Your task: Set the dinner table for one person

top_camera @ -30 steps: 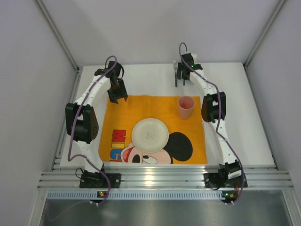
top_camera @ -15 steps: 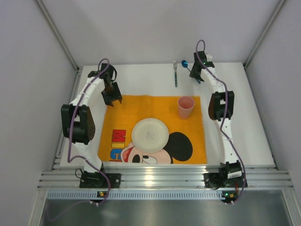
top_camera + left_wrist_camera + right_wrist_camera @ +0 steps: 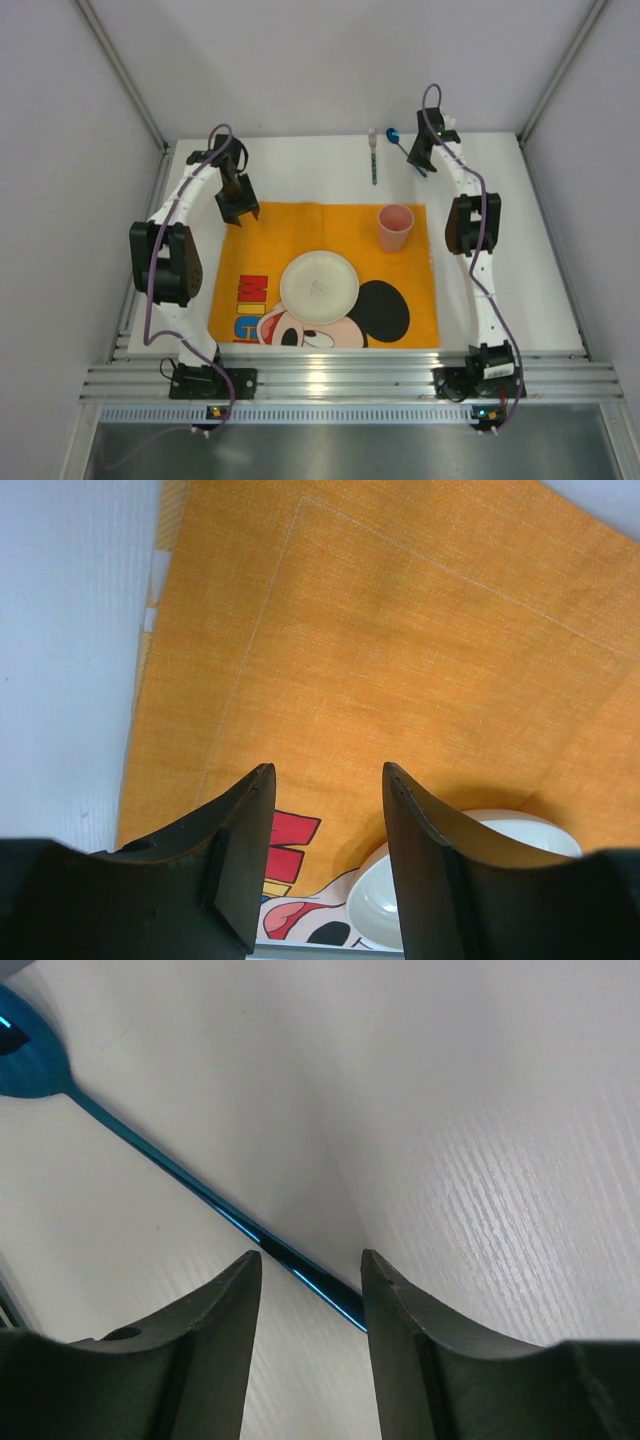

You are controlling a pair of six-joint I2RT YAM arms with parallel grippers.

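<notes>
The white dinner table (image 3: 520, 260) carries an orange Mickey Mouse mat (image 3: 330, 240) with a white plate (image 3: 319, 286) in its middle and a pink cup (image 3: 395, 228) at its far right corner. A fork (image 3: 373, 155) and a blue spoon (image 3: 400, 142) lie on the table beyond the mat. My right gripper (image 3: 422, 160) is open over the spoon's handle (image 3: 220, 1205), which runs between its fingers (image 3: 215, 1350). My left gripper (image 3: 238, 208) is open and empty above the mat's far left corner (image 3: 380, 650); the plate (image 3: 400, 900) shows at its fingertips.
White walls stand close on the left, right and far sides. A ribbed aluminium rail (image 3: 350, 380) runs along the near edge by the arm bases. Bare table (image 3: 70, 650) lies left of the mat.
My right gripper has moved from just right of the fork rightwards to the blue spoon's handle. My left gripper has shifted slightly left and back over the mat's corner.
</notes>
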